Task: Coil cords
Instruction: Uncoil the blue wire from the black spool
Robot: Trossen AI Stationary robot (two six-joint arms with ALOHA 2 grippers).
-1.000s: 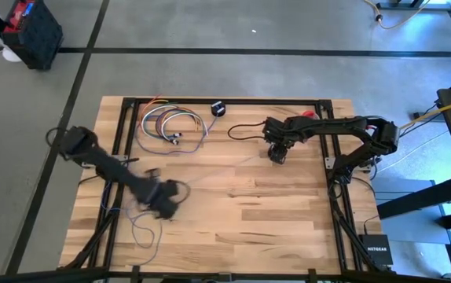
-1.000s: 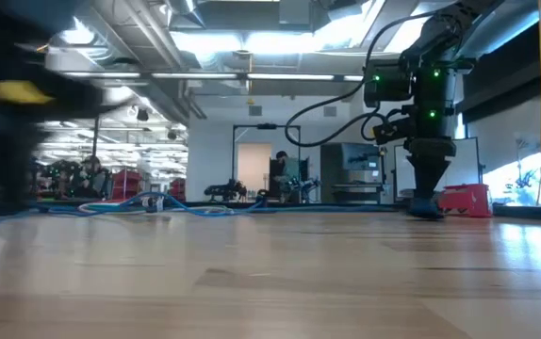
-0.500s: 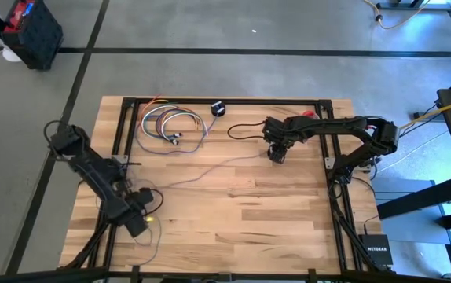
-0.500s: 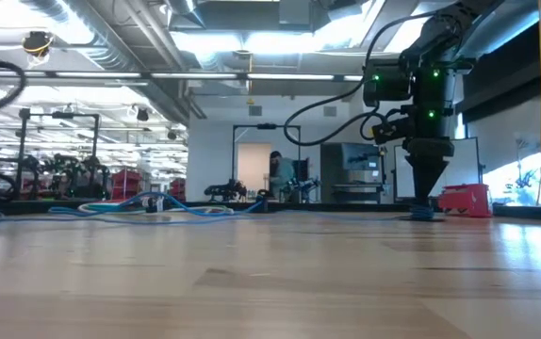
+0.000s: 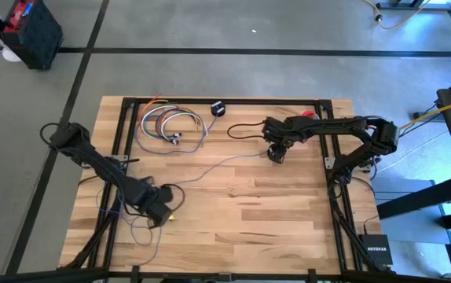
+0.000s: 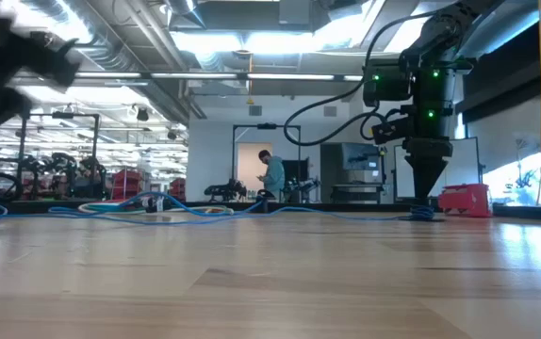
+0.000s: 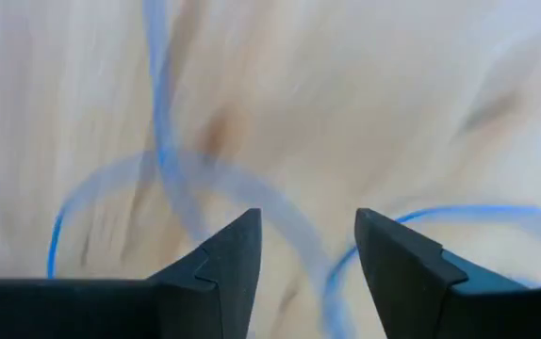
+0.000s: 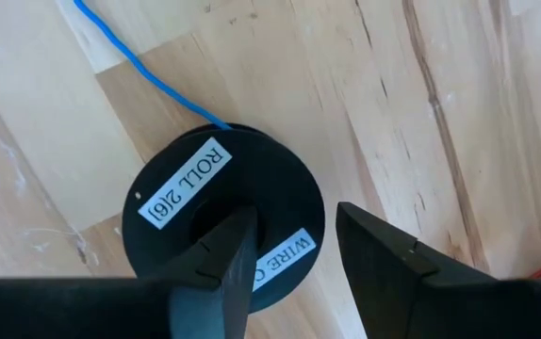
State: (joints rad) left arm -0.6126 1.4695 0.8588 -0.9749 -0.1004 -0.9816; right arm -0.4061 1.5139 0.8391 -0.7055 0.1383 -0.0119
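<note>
Overhead, left tool (image 7: 306, 247) gapes empty over the cord (image 7: 162, 141); right tool (image 8: 294, 252) straddles the black spool (image 8: 216, 212), parted.

The left gripper (image 5: 163, 214) hangs over loose loops of the cord (image 5: 210, 167), which trails across the worktop (image 5: 273, 212) to the right gripper (image 5: 275, 154). A bundle of coloured wires (image 5: 170, 126) lies well apart from both sets of fingers.

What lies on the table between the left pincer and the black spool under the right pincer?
In the high view, only the thin blue cord runs across bare wood from the left pincer to the black spool under the right pincer.
</note>
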